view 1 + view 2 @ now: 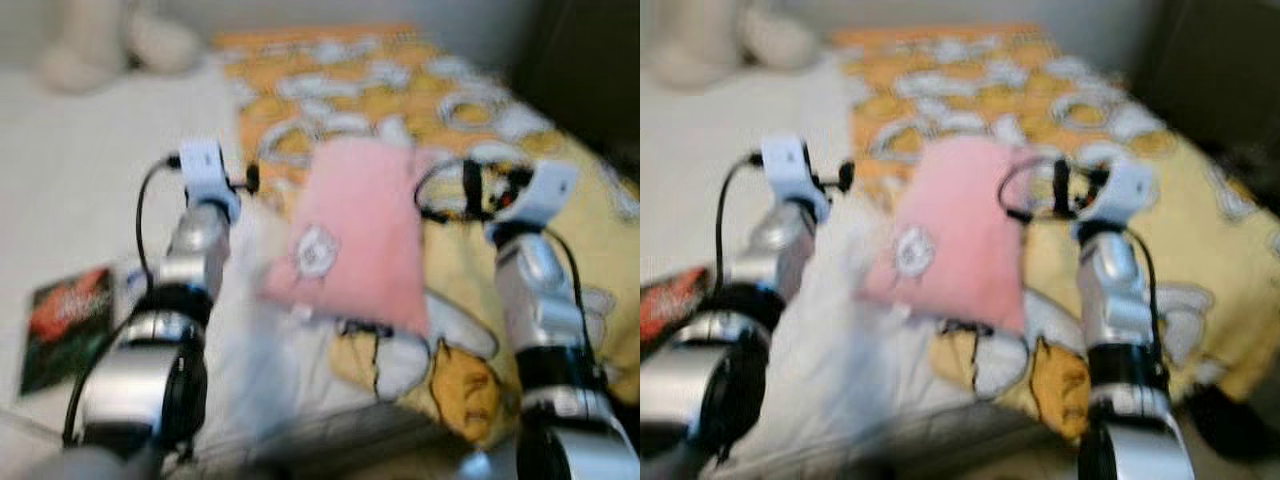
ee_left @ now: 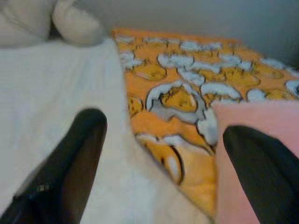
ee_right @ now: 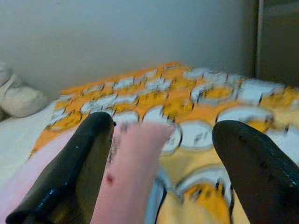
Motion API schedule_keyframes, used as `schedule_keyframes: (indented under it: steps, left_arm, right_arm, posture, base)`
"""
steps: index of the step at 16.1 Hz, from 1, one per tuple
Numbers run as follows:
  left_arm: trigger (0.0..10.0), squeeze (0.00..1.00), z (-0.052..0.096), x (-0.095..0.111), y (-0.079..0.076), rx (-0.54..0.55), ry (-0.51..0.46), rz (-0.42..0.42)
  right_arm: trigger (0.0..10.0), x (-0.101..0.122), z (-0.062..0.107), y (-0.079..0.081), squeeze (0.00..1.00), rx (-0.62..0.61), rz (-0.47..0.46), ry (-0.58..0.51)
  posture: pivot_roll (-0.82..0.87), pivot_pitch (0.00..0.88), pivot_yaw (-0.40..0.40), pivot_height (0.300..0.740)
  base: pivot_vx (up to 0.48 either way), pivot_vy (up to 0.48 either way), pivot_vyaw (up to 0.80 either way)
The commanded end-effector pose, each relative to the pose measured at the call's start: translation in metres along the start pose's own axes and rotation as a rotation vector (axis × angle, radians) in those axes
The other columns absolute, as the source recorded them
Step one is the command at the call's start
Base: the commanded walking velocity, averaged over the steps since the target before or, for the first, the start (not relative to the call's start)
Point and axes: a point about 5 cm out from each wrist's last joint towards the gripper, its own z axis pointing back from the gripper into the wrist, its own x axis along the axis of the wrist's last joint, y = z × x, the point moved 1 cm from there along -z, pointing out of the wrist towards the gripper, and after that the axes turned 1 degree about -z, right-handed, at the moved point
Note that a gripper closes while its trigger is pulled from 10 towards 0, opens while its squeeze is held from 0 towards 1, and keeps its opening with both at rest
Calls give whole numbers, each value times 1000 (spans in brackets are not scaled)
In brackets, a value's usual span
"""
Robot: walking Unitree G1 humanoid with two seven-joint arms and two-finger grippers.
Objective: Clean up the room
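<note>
Pink cushion (image 1: 362, 232) between both open hands, over bed (image 1: 90, 170)

Pretty soft, even indoor light here, no glare. My head views are smeared with motion blur; my wrist views are sharper, though my fingers (image 2: 70, 163) look fuzzy.

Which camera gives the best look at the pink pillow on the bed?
The left eye view: the pink pillow shows whole there, lying on the orange patterned blanket between both arms. The right eye view shows the same. The left wrist view catches only a corner; the right wrist view sees it edge-on between open fingers.
</note>
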Motion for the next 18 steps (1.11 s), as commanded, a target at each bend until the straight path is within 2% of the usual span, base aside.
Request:
schedule_keyframes:
  steps: [1, 3, 5, 6, 8, 9, 11, 14, 15, 18]
  left_arm:
    - [10000, 0, -5, 8, -6, -45, 29, 29]
    - [10000, 0, -8, 12, -6, -85, 63, 99]
    - [10000, 0, -8, 6, -5, -96, 117, 173]
    - [10000, 0, -7, 2, -6, -105, 129, 201]
    - [10000, 0, -6, -5, -9, -123, 150, 183]
    - [10000, 0, -1, -23, -18, -132, 188, 192]
    - [10000, 0, 2, -35, -26, -131, 204, 181]
    - [10000, 0, 4, -39, -36, -152, 204, 206]
    - [10000, 0, 6, -43, -47, -175, 210, 189]
    - [10000, 0, 5, -41, -48, -163, 193, 217]
  right_arm:
    - [10000, -4, -3, -7, 0, -27, -72, 48]
    - [10000, -14, -5, -6, 0, -37, -173, 107]
    - [10000, -30, -4, 1, 0, -8, -284, 172]
    - [10000, -37, -4, 4, 0, 8, -297, 201]
    - [10000, -42, -3, 11, 0, 53, -302, 220]
    - [10000, -53, -3, 19, 0, 97, -294, 266]
    - [10000, -53, -9, 35, 0, 154, -287, 264]
    - [10000, -50, -13, 54, 0, 220, -278, 262]
    - [10000, -52, -14, 62, 0, 253, -272, 265]
    - [10000, -53, -14, 68, 0, 290, -240, 259]
  posture:
    - [-108, 0, 29, 740]
    - [-117, 30, 42, 740]
    - [-121, 84, 50, 740]
    - [-119, 114, 52, 740]
    - [-125, 149, 56, 740]
    - [-145, 218, 59, 740]
    - [-172, 251, 54, 740]
    - [-186, 270, 44, 740]
    - [-190, 275, 43, 740]
    - [-196, 279, 42, 740]
  base:
    - [0, 0, 0]
    - [0, 0, 0]
    - [0, 0, 0]
    - [0, 0, 0]
    - [0, 0, 0]
    - [0, 0, 0]
    - [0, 0, 0]
    - [0, 0, 0]
    - [0, 0, 0]
    - [0, 0, 0]
